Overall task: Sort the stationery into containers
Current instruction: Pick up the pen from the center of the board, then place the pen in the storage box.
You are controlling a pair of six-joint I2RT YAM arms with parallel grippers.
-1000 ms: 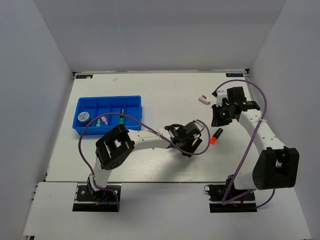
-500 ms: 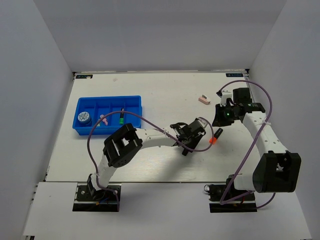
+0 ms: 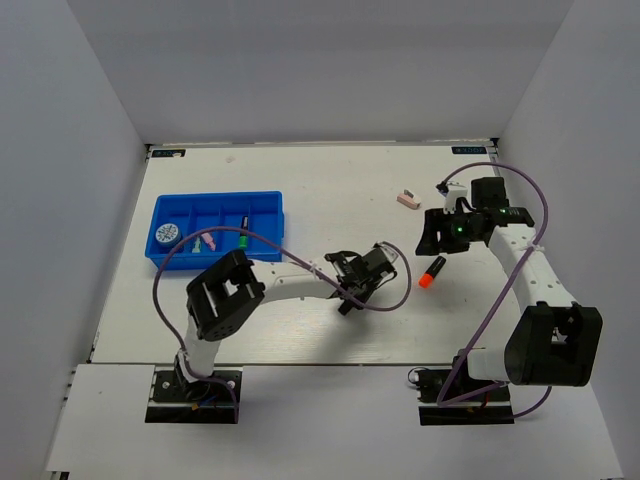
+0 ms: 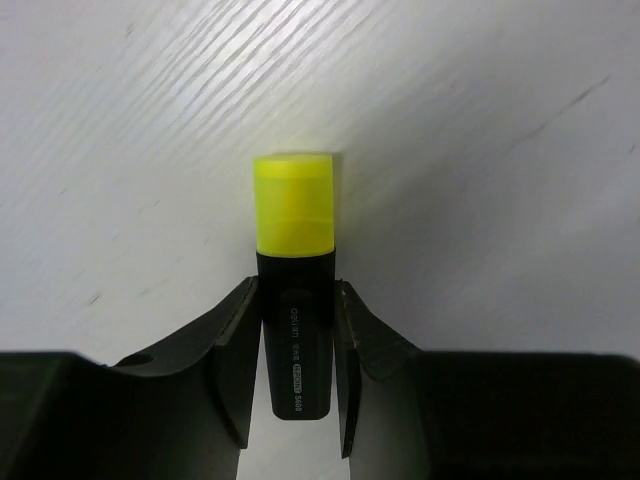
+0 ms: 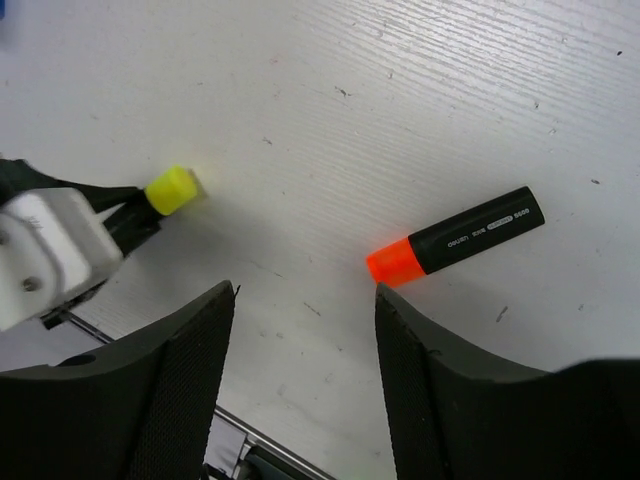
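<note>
In the left wrist view a black highlighter with a yellow cap (image 4: 293, 205) lies on the white table. My left gripper (image 4: 297, 290) is shut on its black body, one finger pressing each side. In the top view that gripper (image 3: 350, 290) is at mid-table. My right gripper (image 5: 305, 300) stands open over bare table with nothing between its fingers. An orange-capped highlighter (image 5: 455, 240) lies just beyond its right fingertip, also in the top view (image 3: 432, 272). The blue tray (image 3: 215, 197) is at the far left.
The tray holds a round blue-white roll (image 3: 165, 234), a green-capped highlighter (image 3: 243, 240) and pink and mint erasers (image 3: 207, 243). A small pink clip (image 3: 406, 198) lies on the table left of my right gripper (image 3: 432, 235). Purple cables loop over both arms.
My left gripper has closed onto the yellow highlighter. My right gripper has opened from shut and shifted slightly. The orange highlighter has stayed in place.
</note>
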